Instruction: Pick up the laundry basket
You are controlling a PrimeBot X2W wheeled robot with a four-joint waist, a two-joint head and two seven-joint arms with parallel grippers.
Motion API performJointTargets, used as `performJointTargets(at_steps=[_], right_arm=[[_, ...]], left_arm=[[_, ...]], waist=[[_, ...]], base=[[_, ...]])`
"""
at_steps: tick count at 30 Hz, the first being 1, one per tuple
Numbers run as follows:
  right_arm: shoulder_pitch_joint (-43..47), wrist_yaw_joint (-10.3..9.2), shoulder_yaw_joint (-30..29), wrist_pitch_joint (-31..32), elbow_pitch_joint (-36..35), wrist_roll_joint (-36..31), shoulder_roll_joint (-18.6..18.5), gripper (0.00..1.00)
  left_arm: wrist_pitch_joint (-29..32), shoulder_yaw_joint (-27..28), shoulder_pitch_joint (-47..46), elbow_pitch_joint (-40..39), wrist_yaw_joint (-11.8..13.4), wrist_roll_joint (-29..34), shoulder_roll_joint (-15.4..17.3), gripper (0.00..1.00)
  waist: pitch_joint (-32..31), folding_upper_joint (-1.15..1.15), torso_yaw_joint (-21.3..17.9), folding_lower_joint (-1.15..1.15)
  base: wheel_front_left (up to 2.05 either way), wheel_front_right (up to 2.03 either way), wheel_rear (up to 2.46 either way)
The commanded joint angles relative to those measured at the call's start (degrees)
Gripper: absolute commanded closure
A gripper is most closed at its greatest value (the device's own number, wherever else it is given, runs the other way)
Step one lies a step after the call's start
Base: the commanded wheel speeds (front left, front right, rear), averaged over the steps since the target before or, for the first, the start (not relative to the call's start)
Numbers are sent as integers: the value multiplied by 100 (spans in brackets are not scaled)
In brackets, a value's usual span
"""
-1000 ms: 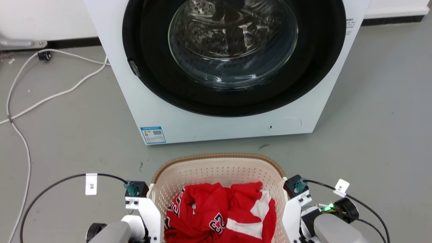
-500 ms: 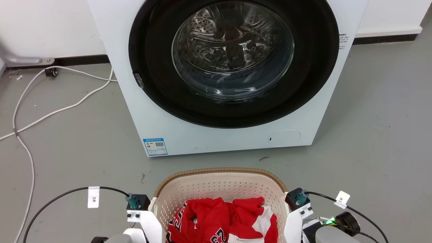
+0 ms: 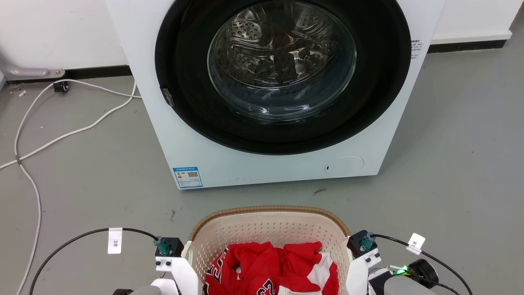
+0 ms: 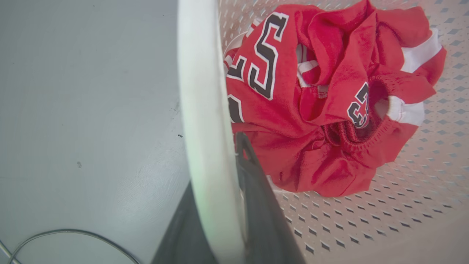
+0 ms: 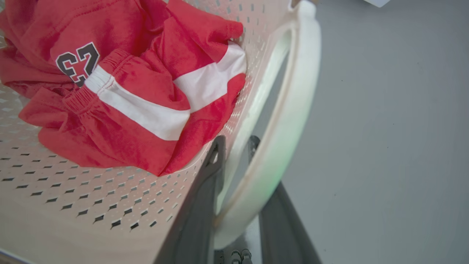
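Our left claw [image 4: 216,161] is clamped on the left handle [image 4: 199,91] of the basket [image 4: 366,220], one dark finger on each side of the white loop. Our right claw [image 5: 236,141] grips the right handle [image 5: 296,110] the same way. We count two claws, two handles and one basket, and in it one heap of red clothes [image 4: 311,110] with white stripes and the number 23. The basket sits at the bottom of the head view, near one white washing machine [image 3: 192,147] with a round glass door; whether it has left the grey floor [image 3: 450,164] we cannot tell. A white cable [image 3: 69,134] loops over the floor at the left, and a left black cable [image 3: 82,234] and a right black cable [image 3: 391,236] run to our wrists. Since a second ago the whole head view has shifted, so the camera has moved. The strip of floor between machine and basket rim looks slightly wider, and both claws keep their hold. Our left wrist [image 3: 176,266] and right wrist [image 3: 358,268] flank the basket, close against its sides.
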Motion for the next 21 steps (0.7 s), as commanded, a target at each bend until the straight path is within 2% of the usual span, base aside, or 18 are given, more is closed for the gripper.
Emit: performJointTargets(at_steps=[1,21], right_arm=[[0,0,56,19,38,18,-80,100],[-46,0,285,20,60,249,-122,100]], left_arm=[[-77,-21,-58,1,-20,-23,47,100],[-101,-263,-93,6,-20,-257,103,100]], waist=[[9,0,-2,0],[5,0,10,0]], base=[[0,0,0],[0,0,0]])
